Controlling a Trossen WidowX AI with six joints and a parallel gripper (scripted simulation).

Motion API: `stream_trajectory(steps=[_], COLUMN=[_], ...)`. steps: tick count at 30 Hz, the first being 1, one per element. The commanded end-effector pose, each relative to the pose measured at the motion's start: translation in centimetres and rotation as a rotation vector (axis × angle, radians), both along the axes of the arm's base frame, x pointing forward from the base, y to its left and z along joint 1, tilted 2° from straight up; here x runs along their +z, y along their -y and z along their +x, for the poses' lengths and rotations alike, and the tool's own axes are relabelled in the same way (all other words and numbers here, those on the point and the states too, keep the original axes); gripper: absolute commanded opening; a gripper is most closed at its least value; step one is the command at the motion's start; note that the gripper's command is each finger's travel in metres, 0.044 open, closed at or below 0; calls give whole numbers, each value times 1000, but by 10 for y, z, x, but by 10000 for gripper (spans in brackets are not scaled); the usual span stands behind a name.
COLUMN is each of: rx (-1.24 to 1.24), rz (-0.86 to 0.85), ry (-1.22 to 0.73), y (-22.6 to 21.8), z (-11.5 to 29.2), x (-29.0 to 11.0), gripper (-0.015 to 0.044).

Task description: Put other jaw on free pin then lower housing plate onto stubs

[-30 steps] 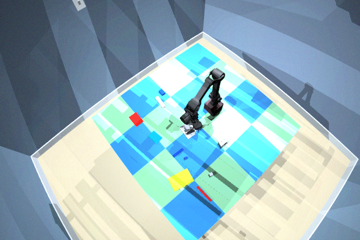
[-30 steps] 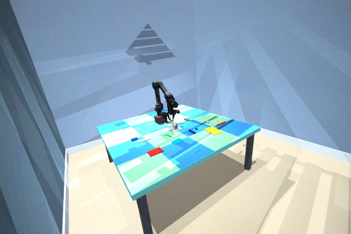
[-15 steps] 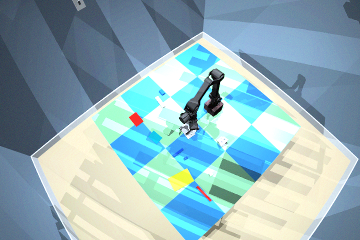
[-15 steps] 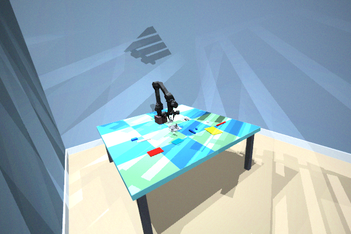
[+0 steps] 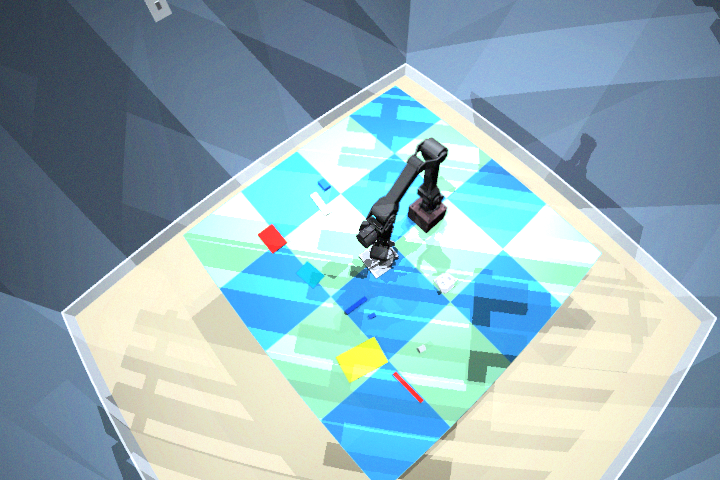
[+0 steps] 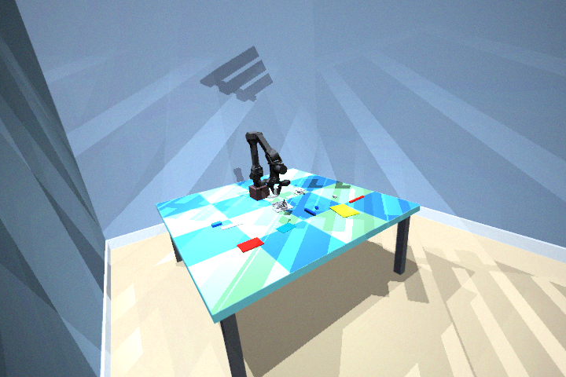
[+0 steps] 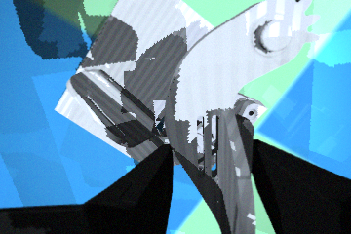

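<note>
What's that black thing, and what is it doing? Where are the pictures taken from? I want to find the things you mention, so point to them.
It's a robot arm, bolted-looking on a dark reddish-brown block (image 5: 427, 216) (image 6: 258, 192). One picture looks down from above, one from the side of the room, and one from its wrist.

Its black two-finger gripper (image 7: 210, 151) is shut on a pale grey, curved jaw piece with gear teeth (image 7: 208, 73). Beneath is a flat whitish square plate (image 7: 68, 104).

On the patterned table (image 6: 212, 266) lie a yellow rectangle (image 5: 362, 360) (image 6: 344, 210), a red rectangle (image 5: 272, 238) (image 6: 250, 244) and a thin red bar (image 5: 408, 387) (image 6: 356, 199), among other small things.
</note>
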State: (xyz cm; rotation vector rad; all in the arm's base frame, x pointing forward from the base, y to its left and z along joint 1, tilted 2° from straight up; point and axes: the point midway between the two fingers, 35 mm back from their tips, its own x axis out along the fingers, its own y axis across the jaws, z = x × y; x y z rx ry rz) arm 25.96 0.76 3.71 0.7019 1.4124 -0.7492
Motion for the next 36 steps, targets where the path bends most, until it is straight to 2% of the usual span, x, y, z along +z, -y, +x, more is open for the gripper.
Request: stream_trajectory(steps=[1, 36], rx=[-92, -871], rz=[3, 16], ry=[9, 41], y=[1, 7], z=[3, 15], x=[1, 0], gripper=[134, 134])
